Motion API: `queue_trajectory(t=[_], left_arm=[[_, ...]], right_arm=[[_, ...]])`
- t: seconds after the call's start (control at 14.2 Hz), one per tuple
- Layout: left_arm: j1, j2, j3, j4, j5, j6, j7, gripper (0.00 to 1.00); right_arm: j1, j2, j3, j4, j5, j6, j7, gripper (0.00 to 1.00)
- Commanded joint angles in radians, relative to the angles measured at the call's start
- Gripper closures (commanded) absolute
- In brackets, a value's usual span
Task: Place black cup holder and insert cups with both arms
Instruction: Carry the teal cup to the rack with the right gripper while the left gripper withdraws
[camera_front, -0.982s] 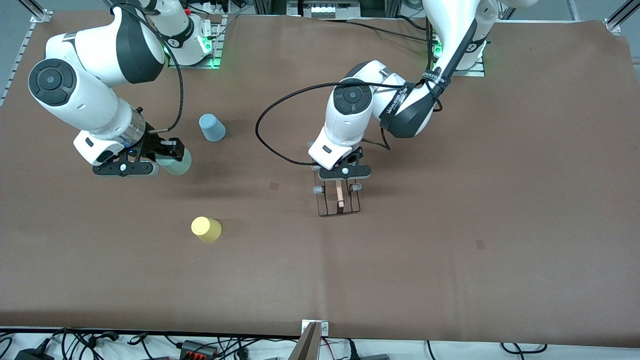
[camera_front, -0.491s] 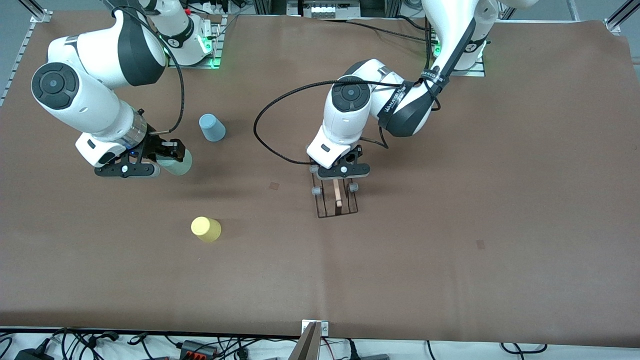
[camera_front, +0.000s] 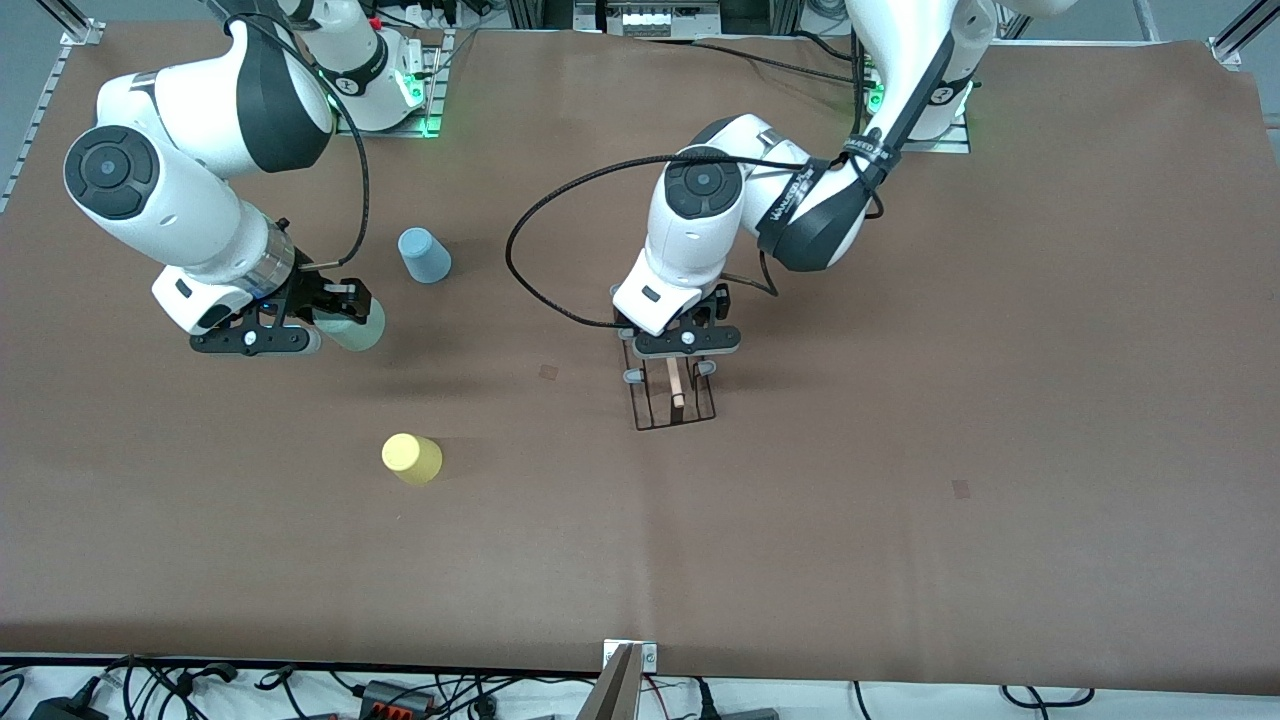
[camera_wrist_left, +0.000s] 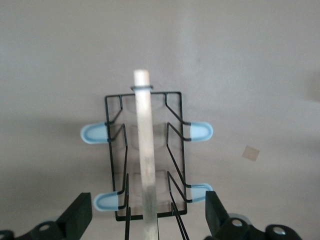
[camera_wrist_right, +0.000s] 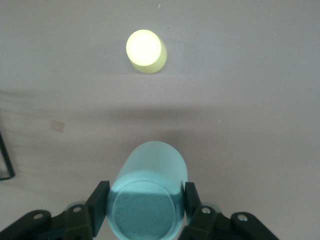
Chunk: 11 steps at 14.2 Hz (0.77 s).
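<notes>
The black cup holder (camera_front: 678, 398) stands on the brown table mat near its middle, its wooden rod handle (camera_wrist_left: 146, 150) on top and pale blue capped pegs (camera_wrist_left: 95, 134) sticking out at the sides. My left gripper (camera_front: 688, 346) hangs right over it, open, its fingers (camera_wrist_left: 77, 217) wide on either side of the rack without touching it. My right gripper (camera_front: 328, 315) is shut on the pale green cup (camera_front: 358, 326), held on its side well above the mat; the cup also shows in the right wrist view (camera_wrist_right: 147, 200). The light blue cup (camera_front: 424, 255) and the yellow cup (camera_front: 412, 458) stand upside down.
The yellow cup (camera_wrist_right: 145, 50) stands nearer to the front camera than the green cup, and the blue cup stands farther. Small tape marks (camera_front: 549, 371) lie on the mat. Cables run along the table's front edge (camera_front: 400, 690).
The left arm's hand has risen slightly over the holder. The right gripper with the green cup has barely moved.
</notes>
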Motion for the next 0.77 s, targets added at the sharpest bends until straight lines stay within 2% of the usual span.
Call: queue_trajectory(t=[0.0,0.28,0.49,0.7], left_arm=[[0.059,-0.068,0.005,-0.004,0.026,-0.072,0.038,0.00],[0.191,-0.130,0.007,-0.001,0.026,-0.181,0.253,0.00],[0.347,-0.171,0.005,0.000,0.023,-0.245,0.458,0.00],[0.507,-0.217,-0.006,-0.001,0.023,-0.273,0.598,0.00]], right_arm=[[0.054,-0.010,0.043,-0.007,0.027,0.007,0.159,0.85],[0.131,0.017,0.133,0.001,0.083,0.119,0.461,0.85],[0.209,0.060,0.196,0.014,0.079,0.223,0.676,0.85],[0.284,0.096,0.221,0.014,0.065,0.306,0.793,0.85]])
